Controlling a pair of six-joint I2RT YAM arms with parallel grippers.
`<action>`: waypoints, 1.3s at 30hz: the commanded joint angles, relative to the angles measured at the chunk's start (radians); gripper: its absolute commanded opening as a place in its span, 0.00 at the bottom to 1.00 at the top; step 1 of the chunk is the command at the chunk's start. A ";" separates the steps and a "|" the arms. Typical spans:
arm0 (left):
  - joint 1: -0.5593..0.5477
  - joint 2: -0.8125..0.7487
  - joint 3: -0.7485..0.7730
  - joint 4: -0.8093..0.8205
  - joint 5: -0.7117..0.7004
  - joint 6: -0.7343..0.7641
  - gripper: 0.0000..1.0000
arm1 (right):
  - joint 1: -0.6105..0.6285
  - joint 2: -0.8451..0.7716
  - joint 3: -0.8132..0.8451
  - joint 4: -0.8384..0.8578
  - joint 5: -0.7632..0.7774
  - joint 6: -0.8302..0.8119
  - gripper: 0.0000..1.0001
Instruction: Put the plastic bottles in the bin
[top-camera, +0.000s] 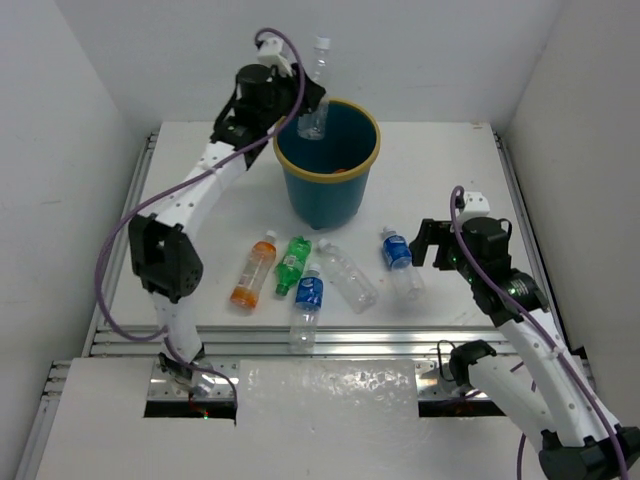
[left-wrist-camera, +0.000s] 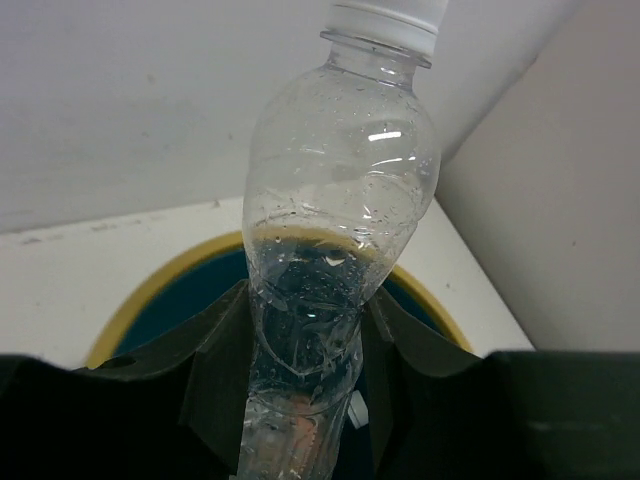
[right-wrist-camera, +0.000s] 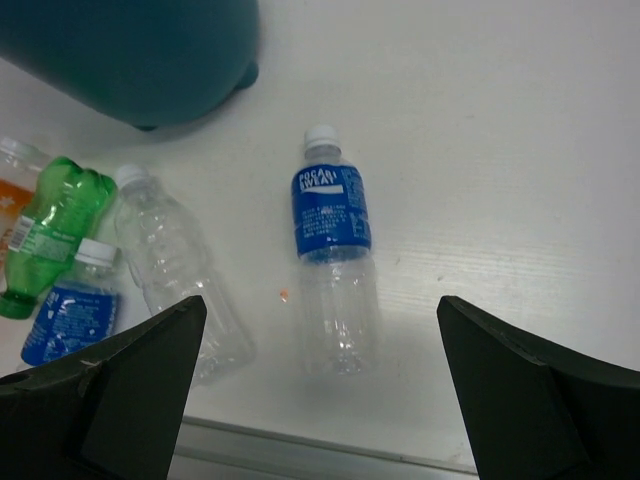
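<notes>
My left gripper is shut on a clear plastic bottle, held upright with its white cap on top, over the far-left rim of the teal bin. Something orange shows inside the bin. On the table before the bin lie an orange bottle, a green one, a blue-labelled one, a clear one and another blue-labelled one. Above this last bottle my right gripper hovers open, not touching it.
Metal rails run along the table's near edge, just beyond the bottles, and down both sides. White walls close the table in at left, right and back. The left arm's cable loops out to the left.
</notes>
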 joint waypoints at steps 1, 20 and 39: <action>-0.039 0.042 0.124 0.068 -0.006 0.050 0.14 | 0.000 -0.020 -0.020 -0.019 -0.014 0.005 0.99; -0.112 -0.257 0.115 -0.188 -0.163 0.005 1.00 | 0.000 0.356 -0.017 0.083 -0.062 -0.002 0.95; -0.119 -0.939 -0.845 -0.174 0.135 -0.176 1.00 | -0.015 0.612 -0.104 0.217 -0.157 -0.002 0.28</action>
